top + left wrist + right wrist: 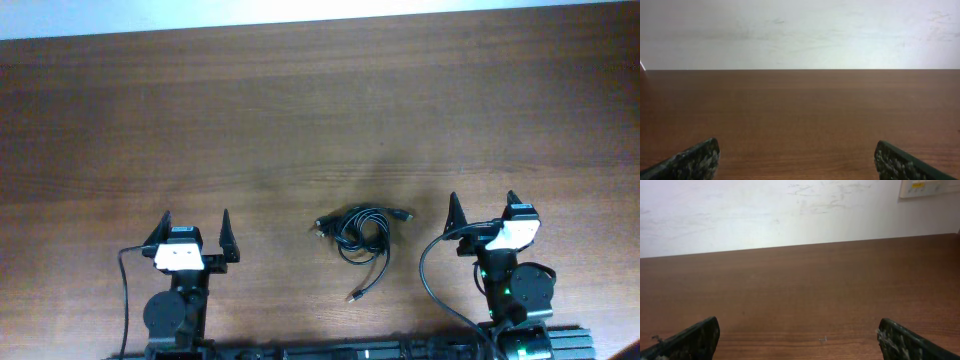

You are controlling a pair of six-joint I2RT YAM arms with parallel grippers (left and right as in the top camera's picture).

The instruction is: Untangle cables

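Observation:
The cables (358, 234) lie as a small black bundle of loops on the brown table, near its front edge, between the two arms. One loose end with a plug (352, 297) trails toward the front. My left gripper (194, 223) stands open well to the left of the bundle, nothing between its fingers. My right gripper (483, 205) is open just right of the bundle, also empty. Neither wrist view shows the cables: the left gripper (797, 155) and the right gripper (799, 334) see only bare wood ahead.
The wooden table (300, 110) stretches far behind the bundle to a pale wall (800, 30). Thicker black arm wires (432, 275) curve beside the right arm base, and one (124, 290) beside the left base. A wall plate (930, 187) shows at top right.

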